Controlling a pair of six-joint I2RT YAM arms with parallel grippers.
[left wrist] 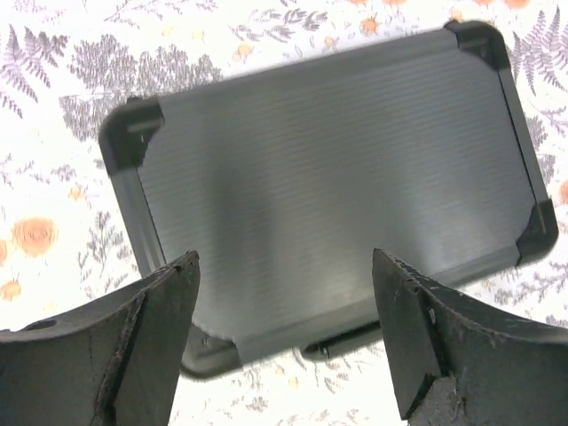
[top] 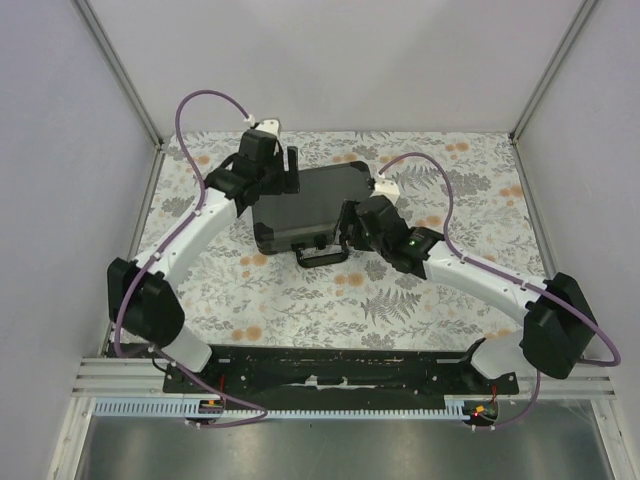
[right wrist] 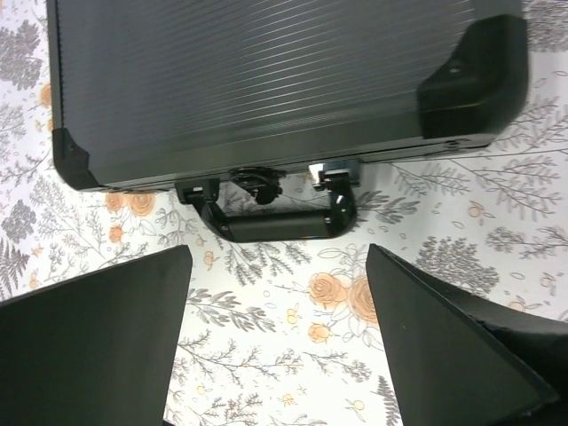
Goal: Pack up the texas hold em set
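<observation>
Overhead, left arm (top: 195, 235) and right arm (top: 480, 275) bend over the closed case (top: 300, 205), jaws apart.

Count: 1 black case (top: 305, 205), w/ 1 handle (right wrist: 275, 220) and 4 corner caps (left wrist: 133, 133) seen on its top side. 2 arms (top: 190, 235), 1 tool each: left tool (left wrist: 284, 266), right tool (right wrist: 280, 257). 2 purple cables (top: 200, 100). 1 bench (top: 400, 300) w/ flower print.

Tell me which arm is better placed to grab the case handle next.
Right, likely. The right gripper, open, hangs just off the handle on the near edge of the closed case, lined up with it. The left gripper hovers over the lid, farther away.
</observation>
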